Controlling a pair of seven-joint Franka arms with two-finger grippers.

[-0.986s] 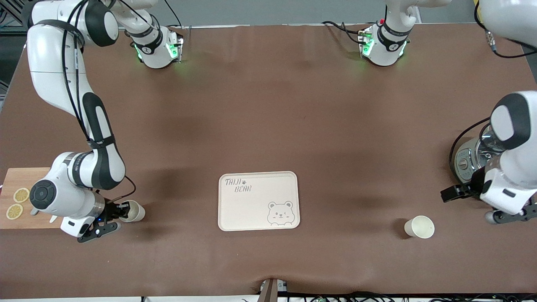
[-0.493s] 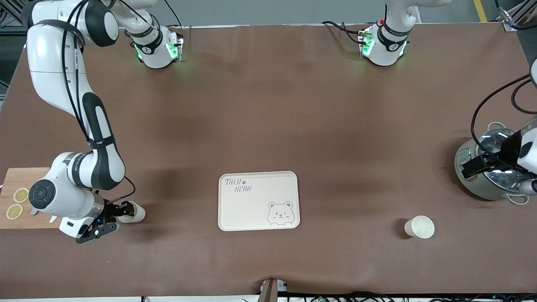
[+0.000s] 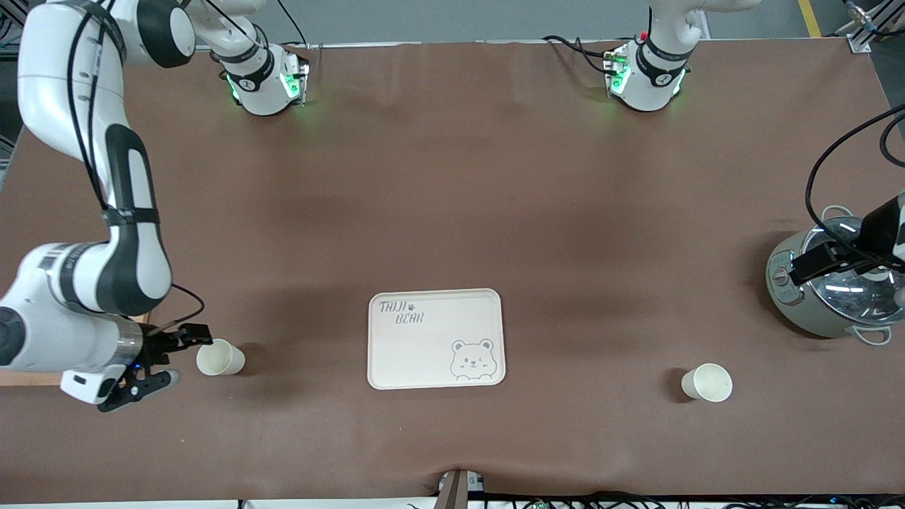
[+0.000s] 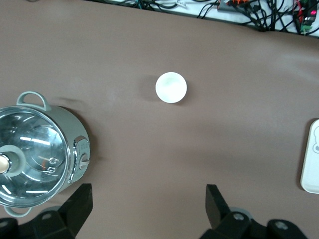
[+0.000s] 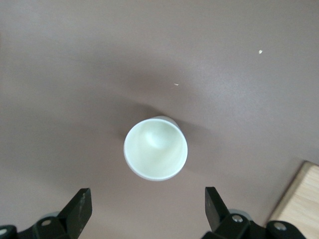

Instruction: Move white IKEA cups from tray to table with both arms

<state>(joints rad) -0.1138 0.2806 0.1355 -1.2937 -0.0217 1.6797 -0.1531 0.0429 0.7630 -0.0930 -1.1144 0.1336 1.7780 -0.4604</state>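
Front view: both cups stand upright on the table [image 3: 452, 177], one [image 3: 220, 357] just beside the spread, empty right gripper [image 3: 152, 360], the other [image 3: 707, 382] near the pot [image 3: 827, 283], where the left gripper [image 4: 149, 209] hangs open. Tray [image 3: 436, 338] is bare. Cups look light, stiff and tippable; I'd grip across the wall.

Robotics lab bench, not a home kitchen. Two white arms [image 3: 106, 212] are standing bolted at the edge of a table [image 3: 452, 177] that is wearing a matte brown sheet, their bases glowing green [image 3: 265, 85]. Bundled cables [image 3: 601, 498] are trailing along the edge nearest the front camera. Kitchen props are sitting about as test items: a lidded pot [image 3: 827, 290], a printed tray [image 3: 436, 338], a wooden board [image 5: 299, 199].
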